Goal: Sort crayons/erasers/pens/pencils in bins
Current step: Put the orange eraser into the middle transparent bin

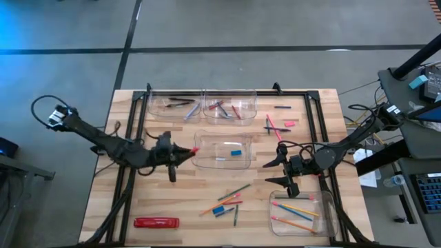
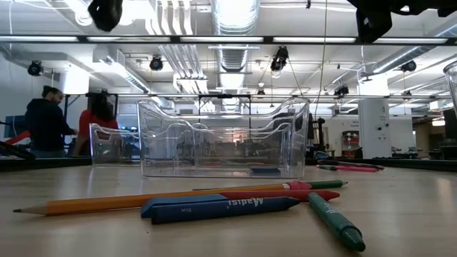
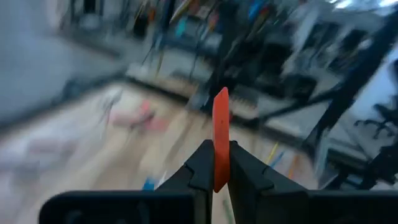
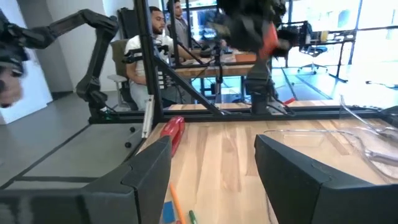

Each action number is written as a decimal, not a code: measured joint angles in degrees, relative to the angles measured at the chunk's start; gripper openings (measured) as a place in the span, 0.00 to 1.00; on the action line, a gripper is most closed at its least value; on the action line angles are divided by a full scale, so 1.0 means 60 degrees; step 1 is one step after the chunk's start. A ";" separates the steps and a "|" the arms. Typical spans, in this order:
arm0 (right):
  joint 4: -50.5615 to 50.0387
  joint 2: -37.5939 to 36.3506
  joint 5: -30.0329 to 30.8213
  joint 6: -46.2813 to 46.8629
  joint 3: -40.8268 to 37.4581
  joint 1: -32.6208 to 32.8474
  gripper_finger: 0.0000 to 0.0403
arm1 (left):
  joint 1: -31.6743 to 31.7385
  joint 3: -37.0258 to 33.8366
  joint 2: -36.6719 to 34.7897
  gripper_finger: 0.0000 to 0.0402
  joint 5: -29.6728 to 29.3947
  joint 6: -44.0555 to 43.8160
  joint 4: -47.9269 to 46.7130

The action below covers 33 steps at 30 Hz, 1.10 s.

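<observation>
My left gripper (image 1: 187,154) hangs above the table, just left of the middle clear bin (image 1: 207,162), and is shut on a small red eraser (image 3: 220,124). That bin holds a blue eraser (image 1: 236,152). Two far bins hold dark pens (image 1: 180,102) and crayons (image 1: 224,108). The near right bin (image 1: 329,207) holds pencils (image 1: 296,209). My right gripper (image 1: 274,173) waits open above the table, right of the middle bin, with nothing between its fingers (image 4: 149,168). My left gripper pinches the red eraser's flat sides (image 3: 219,163) between its two fingers. Its free end (image 3: 221,99) sticks out well past the fingertips. The fingers lie about level, pointing toward the table's right. The eraser is lifted clear of the table.
Loose pencils, crayons and a pen (image 1: 227,202) lie near the front middle. A long red flat pack (image 1: 156,222) lies front left. A pink pencil, pens and a pink eraser (image 1: 288,123) lie at the far right. People show in the room beyond the table.
</observation>
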 joint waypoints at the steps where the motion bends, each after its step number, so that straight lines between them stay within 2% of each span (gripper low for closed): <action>1: 0.0005 0.0000 0.0023 0.0002 0.0000 0.0000 0.54 | 0.0002 0.0005 0.0032 0.03 0.0056 0.0544 0.0468; 6: 0.0003 0.0000 0.0038 0.0050 0.0004 0.0000 0.54 | 0.0317 0.0343 0.0762 0.03 0.0140 0.1287 0.0728; 17: -0.0011 0.0000 0.0045 0.0163 0.0000 0.0000 0.54 | 0.1156 0.0765 0.3517 0.03 0.1461 0.0662 0.0565; 26: -0.0033 0.0000 0.0045 0.0164 -0.0007 0.0000 0.54 | 0.2210 0.0900 0.4474 0.03 0.2556 0.0035 0.0251; 33: -0.0073 0.0000 0.0045 0.0127 -0.0011 0.0000 0.54 | 0.2663 0.0878 0.5147 0.03 0.3021 -0.0196 0.0094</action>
